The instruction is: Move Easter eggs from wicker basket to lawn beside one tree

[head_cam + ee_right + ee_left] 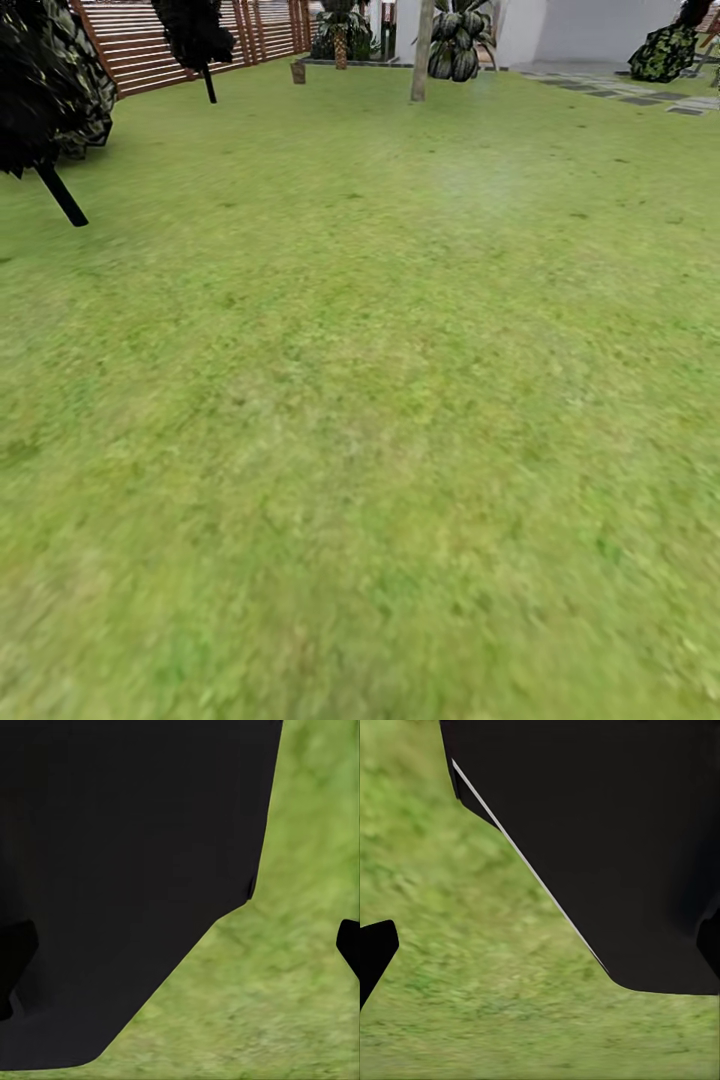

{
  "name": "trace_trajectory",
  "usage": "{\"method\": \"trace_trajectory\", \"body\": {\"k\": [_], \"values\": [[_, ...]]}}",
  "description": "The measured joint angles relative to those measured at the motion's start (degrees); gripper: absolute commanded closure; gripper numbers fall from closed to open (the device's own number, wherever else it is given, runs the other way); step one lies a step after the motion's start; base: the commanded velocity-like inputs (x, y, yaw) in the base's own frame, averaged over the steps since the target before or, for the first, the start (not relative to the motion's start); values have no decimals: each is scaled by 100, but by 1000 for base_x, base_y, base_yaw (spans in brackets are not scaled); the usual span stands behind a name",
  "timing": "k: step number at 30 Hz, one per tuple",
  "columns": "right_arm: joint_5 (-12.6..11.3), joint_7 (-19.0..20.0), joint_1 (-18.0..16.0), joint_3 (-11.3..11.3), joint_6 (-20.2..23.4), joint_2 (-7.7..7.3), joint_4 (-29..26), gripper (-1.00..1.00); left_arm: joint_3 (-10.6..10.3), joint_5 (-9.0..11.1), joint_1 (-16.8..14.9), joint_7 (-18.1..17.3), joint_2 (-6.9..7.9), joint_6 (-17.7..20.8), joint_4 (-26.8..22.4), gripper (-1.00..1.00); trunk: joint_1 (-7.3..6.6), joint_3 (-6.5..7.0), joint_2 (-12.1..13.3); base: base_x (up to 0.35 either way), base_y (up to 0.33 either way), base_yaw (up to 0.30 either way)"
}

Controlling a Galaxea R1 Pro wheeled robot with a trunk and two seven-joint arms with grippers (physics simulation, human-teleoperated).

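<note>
Robot crossing lawn (pixel 360 400); wicker basket (pixel 298 71) far off by fence (pixel 150 45), likely light, rim-graspable; gripper states unclear

**Lawn, far basket and tree**

A wide, flat lawn (pixel 380 400) of mottled green grass spreads across the head view. Far off, near a brown slatted fence (pixel 150 45), stands a small brown basket (pixel 298 71), upright on the grass; too small to see inside. Well to its right rises a straight, pale grey-brown tree (pixel 422 50) trunk, bare and upright.
</note>
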Motion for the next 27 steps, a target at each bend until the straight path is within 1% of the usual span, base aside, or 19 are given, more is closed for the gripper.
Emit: {"method": "trace_trajectory", "body": {"k": [8,27], "values": [[0,0,0,0,0,0,1,-100,0,0,0,1,0,-1,0,-100,0,72,0,0,0,19],[0,0,0,0,0,0,5,-100,0,0,0,2,0,0,0,-100,0,241,0,0,0,105]]}}
